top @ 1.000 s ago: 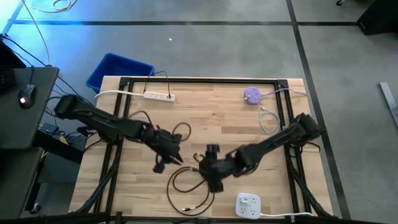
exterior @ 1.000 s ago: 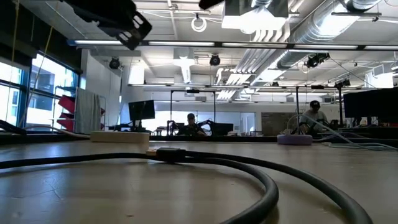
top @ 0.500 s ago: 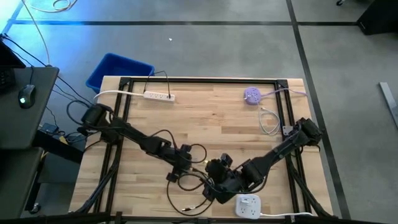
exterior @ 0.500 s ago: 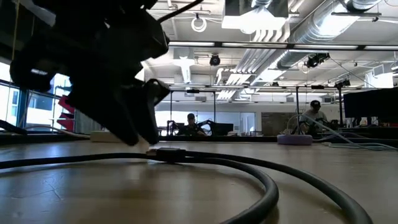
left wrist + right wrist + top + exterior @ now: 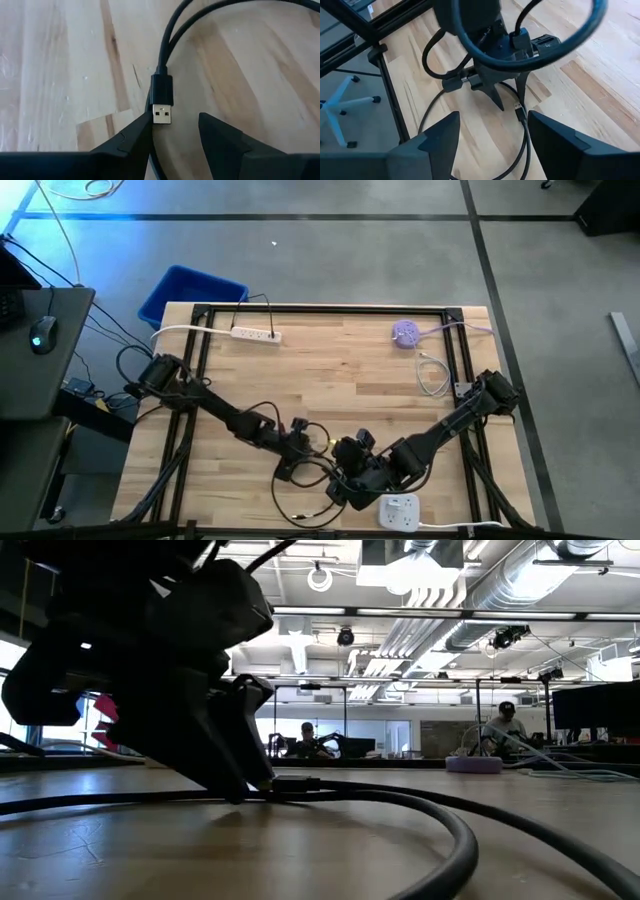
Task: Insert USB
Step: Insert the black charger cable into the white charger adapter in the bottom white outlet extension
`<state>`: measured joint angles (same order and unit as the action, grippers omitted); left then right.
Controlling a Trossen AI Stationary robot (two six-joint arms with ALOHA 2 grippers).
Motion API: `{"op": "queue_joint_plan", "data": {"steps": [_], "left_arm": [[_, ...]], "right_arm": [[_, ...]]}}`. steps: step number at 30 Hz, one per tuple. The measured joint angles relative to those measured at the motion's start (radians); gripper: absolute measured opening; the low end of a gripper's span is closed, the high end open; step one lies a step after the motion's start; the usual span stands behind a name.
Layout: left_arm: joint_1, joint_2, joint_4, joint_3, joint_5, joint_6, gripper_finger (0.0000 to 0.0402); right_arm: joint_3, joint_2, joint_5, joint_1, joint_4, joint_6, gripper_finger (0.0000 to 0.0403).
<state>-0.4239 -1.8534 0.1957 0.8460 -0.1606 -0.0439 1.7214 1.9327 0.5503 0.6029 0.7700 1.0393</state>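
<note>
Straddling USB plug [image 5: 162, 113]: left end effector [image 5: 176, 131], fingers apart.

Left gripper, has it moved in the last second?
Yes. The left gripper went toward the table's near edge, away from the white power strip, and is now at the USB plug.

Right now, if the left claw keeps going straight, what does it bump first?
Probably the black USB plug: it lies right ahead of the open left gripper, its metal end between the fingertips.

I can read no text, label, brand, number or sign anywhere in these views of my work table.
</note>
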Motion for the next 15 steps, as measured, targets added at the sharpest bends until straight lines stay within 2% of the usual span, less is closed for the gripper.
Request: {"op": "queue_joint_plan", "data": {"steps": [9, 15], "left_arm": [[-0.023, -0.005, 0.048, 0.024, -0.086, 0.087, 0.0143], [0.008, -0.031, 0.005, 0.022, -0.051, 0.074, 0.0142]], "right_arm": [[0.0, 0.0, 0.0, 0.0, -0.003, -0.008, 0.0204], [0.0, 0.0, -0.001, 0.0, -0.005, -0.008, 0.0203]]}}
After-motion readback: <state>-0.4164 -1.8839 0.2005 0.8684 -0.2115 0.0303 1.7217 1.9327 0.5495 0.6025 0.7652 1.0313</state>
